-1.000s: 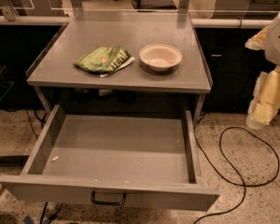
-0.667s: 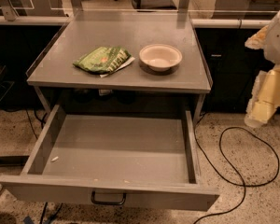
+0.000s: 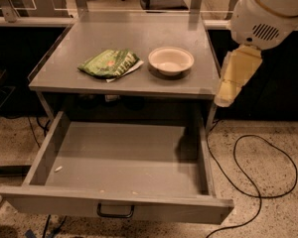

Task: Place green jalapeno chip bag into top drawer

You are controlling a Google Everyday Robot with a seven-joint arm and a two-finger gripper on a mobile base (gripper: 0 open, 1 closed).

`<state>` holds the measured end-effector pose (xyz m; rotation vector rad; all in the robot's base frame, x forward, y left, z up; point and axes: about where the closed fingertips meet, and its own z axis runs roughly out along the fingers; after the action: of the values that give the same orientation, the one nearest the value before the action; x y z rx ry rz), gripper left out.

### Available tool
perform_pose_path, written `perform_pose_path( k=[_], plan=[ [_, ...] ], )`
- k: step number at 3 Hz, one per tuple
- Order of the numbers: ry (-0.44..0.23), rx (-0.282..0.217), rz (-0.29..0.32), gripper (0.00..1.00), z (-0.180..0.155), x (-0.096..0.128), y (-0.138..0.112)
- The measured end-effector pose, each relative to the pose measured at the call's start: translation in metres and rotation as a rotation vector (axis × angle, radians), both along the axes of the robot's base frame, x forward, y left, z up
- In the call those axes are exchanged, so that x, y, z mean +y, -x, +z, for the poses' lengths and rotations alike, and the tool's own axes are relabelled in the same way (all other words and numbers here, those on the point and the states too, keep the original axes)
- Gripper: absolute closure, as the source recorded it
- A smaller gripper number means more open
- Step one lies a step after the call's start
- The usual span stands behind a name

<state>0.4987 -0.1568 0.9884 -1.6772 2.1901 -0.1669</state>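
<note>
The green jalapeno chip bag (image 3: 109,63) lies flat on the grey tabletop (image 3: 139,31), left of centre, with a white edge showing at its right. The top drawer (image 3: 49,200) is pulled fully open below the table, its dark loop handle (image 3: 115,212) at the front centre; its inside holds only a few crumbs. My gripper (image 3: 234,78) hangs pale yellow under the white arm housing (image 3: 268,11), beside the table's right edge, well right of the bag and apart from it.
A round cream bowl (image 3: 171,60) stands on the tabletop just right of the bag. A black cable (image 3: 260,182) loops on the speckled floor to the right of the drawer. Office chairs and a rail stand behind the table.
My arm and gripper have moved left, from the far right edge of view to beside the table's right edge. The bag, bowl and drawer have not moved.
</note>
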Motion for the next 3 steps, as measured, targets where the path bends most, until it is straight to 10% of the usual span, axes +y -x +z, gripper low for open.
perform_pose_path(
  k=[2, 3],
  plan=[
    [-0.095, 0.011, 0.063, 0.00, -0.023, 0.093, -0.064],
    [-0.097, 0.012, 0.067, 0.00, -0.024, 0.095, -0.065]
  ],
)
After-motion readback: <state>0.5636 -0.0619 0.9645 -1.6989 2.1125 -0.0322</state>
